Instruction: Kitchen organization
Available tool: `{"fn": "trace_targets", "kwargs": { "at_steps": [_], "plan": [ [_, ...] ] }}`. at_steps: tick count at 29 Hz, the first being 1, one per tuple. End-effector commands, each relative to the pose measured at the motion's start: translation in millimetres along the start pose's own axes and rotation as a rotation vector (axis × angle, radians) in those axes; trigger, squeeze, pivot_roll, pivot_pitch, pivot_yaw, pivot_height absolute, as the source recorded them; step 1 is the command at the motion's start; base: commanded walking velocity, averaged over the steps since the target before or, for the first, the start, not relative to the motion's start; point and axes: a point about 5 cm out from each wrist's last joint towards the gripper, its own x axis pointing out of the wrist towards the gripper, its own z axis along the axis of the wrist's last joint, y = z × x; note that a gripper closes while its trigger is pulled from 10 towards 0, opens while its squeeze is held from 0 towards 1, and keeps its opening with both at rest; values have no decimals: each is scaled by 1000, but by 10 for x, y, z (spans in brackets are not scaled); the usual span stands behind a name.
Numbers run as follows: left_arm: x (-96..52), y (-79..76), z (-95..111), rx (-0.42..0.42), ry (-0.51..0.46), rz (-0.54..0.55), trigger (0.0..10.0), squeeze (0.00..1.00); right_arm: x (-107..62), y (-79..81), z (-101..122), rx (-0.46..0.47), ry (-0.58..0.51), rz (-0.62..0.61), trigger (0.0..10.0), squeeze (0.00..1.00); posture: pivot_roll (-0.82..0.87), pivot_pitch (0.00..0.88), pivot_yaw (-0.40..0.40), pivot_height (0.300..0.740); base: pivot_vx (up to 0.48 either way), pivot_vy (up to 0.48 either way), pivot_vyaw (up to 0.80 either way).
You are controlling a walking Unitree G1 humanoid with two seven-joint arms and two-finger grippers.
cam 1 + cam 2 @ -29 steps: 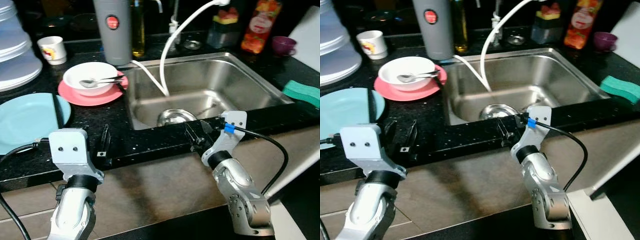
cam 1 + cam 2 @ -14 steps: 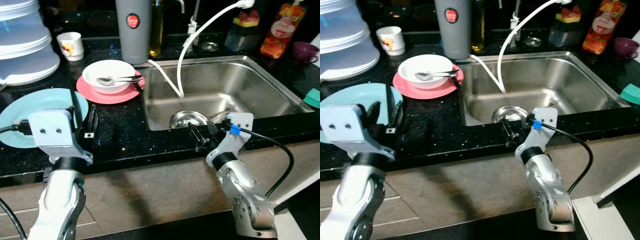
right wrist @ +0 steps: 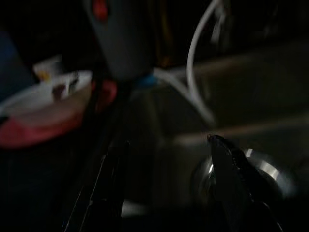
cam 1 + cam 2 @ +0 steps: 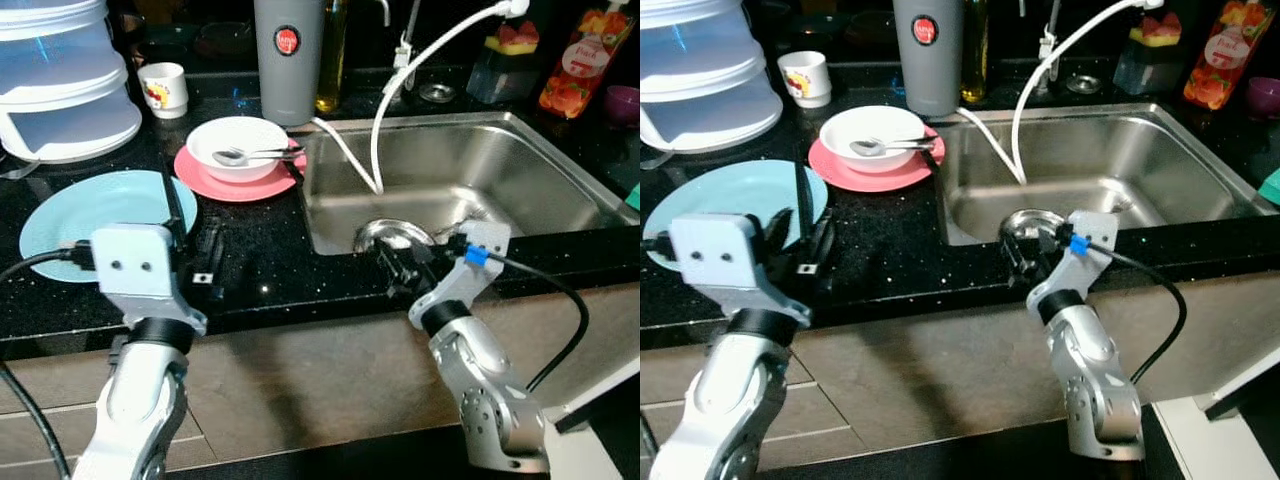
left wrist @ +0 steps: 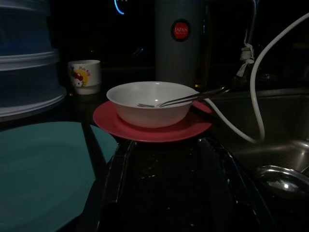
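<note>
White bowl (image 4: 238, 148) sits on a pink plate (image 4: 240, 178) on the black surface (image 4: 270, 270), just left of the sink (image 4: 455, 175). A spoon (image 4: 255, 155) lies in the bowl, handle pointing toward the sink. A light blue plate (image 4: 85, 215) lies flat to the left of the pink plate, nearer the front edge.

Left pincer (image 4: 195, 245) hovers low over the surface between the blue plate and the sink, fingers spread, released, holding nothing; it points toward the bowl, which stands centred in the left wrist view. One finger overlaps the blue plate's right edge as seen from the head.

Right pincer (image 4: 405, 265) is at the sink's front rim, fingers parted, released and empty, above a round metal strainer (image 4: 392, 236) at the sink bottom.

Behind the bowl: grey flask (image 4: 288, 55) with a red badge, a small white mug (image 4: 166, 88) to its left, stacked clear containers (image 4: 60, 80) at far left. White hose (image 4: 400, 90) curves down into the sink. Orange bottle (image 4: 580, 60) at back right.
</note>
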Motion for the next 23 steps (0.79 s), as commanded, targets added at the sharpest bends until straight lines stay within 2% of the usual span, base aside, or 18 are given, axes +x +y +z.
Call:
{"fn": "trace_targets", "kwargs": {
  "at_steps": [1,5,9,15,23],
  "plan": [
    [3,-7,-43,2,29,-9,10000,0,22,-11,110,-11,-51,-3,10000,0,150,16,-24,740,0,0,0],
    [11,-16,-42,1,27,-16,10000,0,86,-39,234,-37,-89,-5,10000,0,150,15,-24,740,0,0,0],
    [15,-26,-41,0,27,-21,10000,0,139,22,296,-59,-96,18,10000,0,151,15,-24,740,0,0,0],
    [12,-31,-31,-1,26,-21,10000,0,161,158,336,-55,-103,95,10000,0,156,15,-27,740,0,0,789],
    [14,-17,-17,2,21,-14,10000,0,159,169,327,-43,-95,107,10000,0,155,17,-28,740,0,0,788]
  ]
}}
